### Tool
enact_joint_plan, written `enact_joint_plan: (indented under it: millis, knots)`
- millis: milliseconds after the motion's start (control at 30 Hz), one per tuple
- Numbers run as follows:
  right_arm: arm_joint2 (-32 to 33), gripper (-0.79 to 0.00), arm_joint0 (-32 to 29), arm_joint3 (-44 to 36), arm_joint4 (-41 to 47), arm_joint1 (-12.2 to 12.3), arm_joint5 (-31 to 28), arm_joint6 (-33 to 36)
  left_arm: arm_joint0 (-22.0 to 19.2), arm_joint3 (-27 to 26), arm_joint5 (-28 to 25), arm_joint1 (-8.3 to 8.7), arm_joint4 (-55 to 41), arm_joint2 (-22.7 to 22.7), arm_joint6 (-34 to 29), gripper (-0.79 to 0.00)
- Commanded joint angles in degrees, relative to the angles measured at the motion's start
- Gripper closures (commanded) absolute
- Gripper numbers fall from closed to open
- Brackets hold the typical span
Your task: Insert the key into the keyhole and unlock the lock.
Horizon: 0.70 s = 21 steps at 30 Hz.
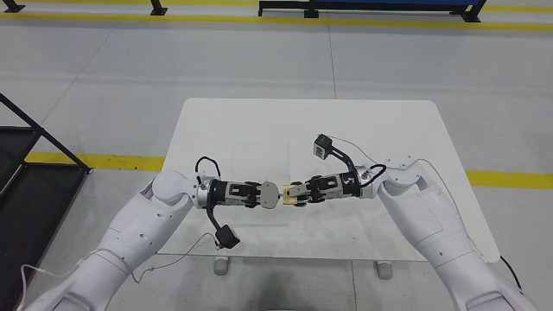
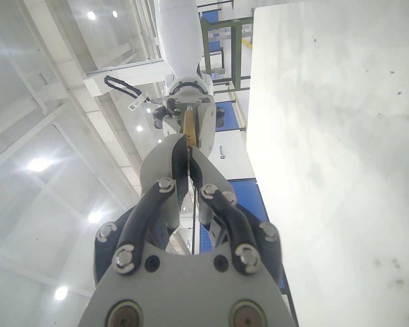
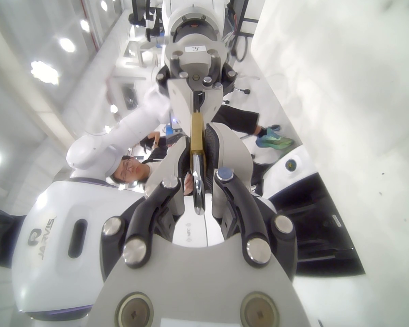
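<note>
**Desk:** What sits nearest the lens in the right wrist view?

**Field:** Low centre of frame, the right gripper [image 3: 199,137] is clenched on a rectangular brass padlock [image 3: 196,130]. The padlock's curved chrome steel shackle [image 3: 197,185] points back toward the wrist.

**Desk:** And beyond it?

**Field:** Just above centre, the left gripper [image 3: 195,98] is pinched tight on a thin dark metal key [image 3: 197,103]. The key's blade meets the padlock's far end. How deep it sits in the keyhole cannot be told.

**Desk:** Where is all this from overhead?

**Field:** The two grippers meet nose to nose at centre frame, held above the near half of the flat white table [image 1: 389,130]. Neither the lock nor the key touches the table.

**Desk:** So which step is this?

**Field:** Insertion, by the look of it, with key and keyhole lined up end to end. The turn appears not yet made, since the shackle looks seated in the body.

**Desk:** What does the next move call for?

**Field:** Probably the left gripper opening to let go of the key. After that, any twist would need a new left grip on the key while the right grip holds the brass body firm against the torque.
</note>
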Motion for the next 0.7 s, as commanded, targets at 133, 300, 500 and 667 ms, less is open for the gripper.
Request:
enact_joint_plan:
  millis: [133, 300, 500, 667]
  knots:
    - [0.0, 0.0, 0.0, 0.0, 0.0, 0.0, 0.0, 0.0, -0.3, 0.27, -0.15, -0.16, -0.02, 0.41, -0.04, 0.0]
    - [0.0, 0.0, 0.0, 0.0, 0.0, 0.0, 0.0, 0.0, -0.51, 0.5, -0.05, -0.28, -0.13, 0.68, -0.03, 0.0]
    - [0.0, 0.0, 0.0, 0.0, 0.0, 0.0, 0.0, 0.0, -0.53, 0.43, -0.06, -0.33, 0.0, 0.75, -0.21, 0.0]
    - [0.0, 0.0, 0.0, 0.0, 0.0, 0.0, 0.0, 0.0, -0.45, 0.46, -0.15, -0.12, 0.17, 0.11, 0.27, -0.785]
